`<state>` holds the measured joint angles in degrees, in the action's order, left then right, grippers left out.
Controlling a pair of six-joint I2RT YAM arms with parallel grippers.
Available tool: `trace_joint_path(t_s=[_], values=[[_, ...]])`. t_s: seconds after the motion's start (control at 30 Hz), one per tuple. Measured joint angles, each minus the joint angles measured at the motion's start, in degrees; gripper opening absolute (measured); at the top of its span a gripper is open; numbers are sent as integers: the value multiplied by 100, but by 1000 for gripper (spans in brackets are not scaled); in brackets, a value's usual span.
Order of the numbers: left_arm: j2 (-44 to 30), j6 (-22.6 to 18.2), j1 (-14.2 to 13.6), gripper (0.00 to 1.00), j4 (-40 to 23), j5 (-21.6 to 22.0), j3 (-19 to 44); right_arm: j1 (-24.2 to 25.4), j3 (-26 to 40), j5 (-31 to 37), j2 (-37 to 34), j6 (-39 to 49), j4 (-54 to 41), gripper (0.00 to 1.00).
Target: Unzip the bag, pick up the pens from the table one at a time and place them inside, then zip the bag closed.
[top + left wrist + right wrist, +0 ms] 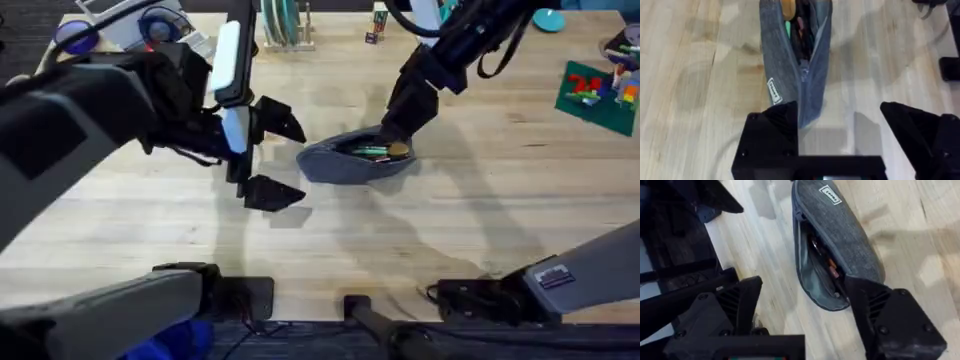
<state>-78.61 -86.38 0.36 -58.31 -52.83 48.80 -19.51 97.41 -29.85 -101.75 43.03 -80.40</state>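
Note:
The grey-blue bag (340, 165) lies mid-table on the light wood table (450, 230), its zipper partly open. Pens (370, 151) show inside it through the gap, also seen as coloured pens (799, 25) in the left wrist view and pens (826, 262) in the right wrist view. My left gripper (278, 157) hovers open just left of the bag's closed end, the bag (795, 75) lying ahead of its fingers (772, 130). My right gripper (398, 140) stands open at the bag's right, open end; its fingers (885, 310) hover above the bag (840, 235).
A green brick plate with small bricks (598, 92) lies at the far right. A teal rack (285, 25) and assorted items (130, 25) stand along the back edge. Bare wood spreads in front of the bag.

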Motion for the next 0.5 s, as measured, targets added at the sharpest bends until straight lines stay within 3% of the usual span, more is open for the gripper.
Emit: trace_joint_path(t_s=[0.23,0.5], values=[[-411,-184,143,995,287,-170,0,0,0,0,0,-2,0,997],[-512,-657,686,995,311,-646,-53,0,0,0,0,-2,0,997]])
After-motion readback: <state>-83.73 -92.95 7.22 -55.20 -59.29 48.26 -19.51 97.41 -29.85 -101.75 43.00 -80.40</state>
